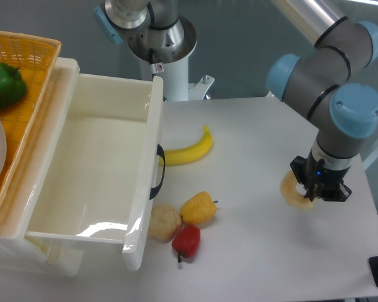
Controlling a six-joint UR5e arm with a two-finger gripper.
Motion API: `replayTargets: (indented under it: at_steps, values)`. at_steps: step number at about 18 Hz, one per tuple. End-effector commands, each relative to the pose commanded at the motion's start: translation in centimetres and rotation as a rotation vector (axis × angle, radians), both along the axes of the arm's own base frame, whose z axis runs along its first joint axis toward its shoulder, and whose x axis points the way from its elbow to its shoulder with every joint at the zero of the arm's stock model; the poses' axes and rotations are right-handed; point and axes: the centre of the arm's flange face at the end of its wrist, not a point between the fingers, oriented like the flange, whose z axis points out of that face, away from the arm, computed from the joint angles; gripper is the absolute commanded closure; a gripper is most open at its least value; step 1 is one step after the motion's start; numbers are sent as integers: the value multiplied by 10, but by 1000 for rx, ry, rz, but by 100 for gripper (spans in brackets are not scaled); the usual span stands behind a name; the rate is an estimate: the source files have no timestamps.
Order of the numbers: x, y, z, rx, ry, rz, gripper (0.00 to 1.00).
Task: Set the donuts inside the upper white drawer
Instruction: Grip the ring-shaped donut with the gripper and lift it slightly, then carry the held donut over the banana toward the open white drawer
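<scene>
The donut (292, 190), pale cream with a toasted rim, hangs at the right side of the table, partly hidden by my gripper (310, 193), which is shut on it. The upper white drawer (97, 165) stands pulled open at the left, its inside bare and its black handle (159, 171) facing the table. The gripper and donut are far to the right of the drawer.
A banana (189, 150) lies near the drawer handle. A yellow pepper (199, 208), a red pepper (187, 241) and a pale round bun (164, 222) sit by the drawer's front corner. An orange basket (25, 82) holding a green pepper (4, 84) is to the left of the drawer.
</scene>
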Motion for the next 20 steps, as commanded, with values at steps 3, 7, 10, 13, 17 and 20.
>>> replayTargets:
  at_steps: [3,7,10,13,17,20]
  values:
    - [16,4,11,52,-22,43,100]
    - [54,12,50,149,-40,103,100]
    - [88,21,80,222,-90,150,100]
    - [109,23,108,311,-128,197,100]
    - [151,42,135,357,-147,206,100]
    - [178,50,148,385,-170,215,100]
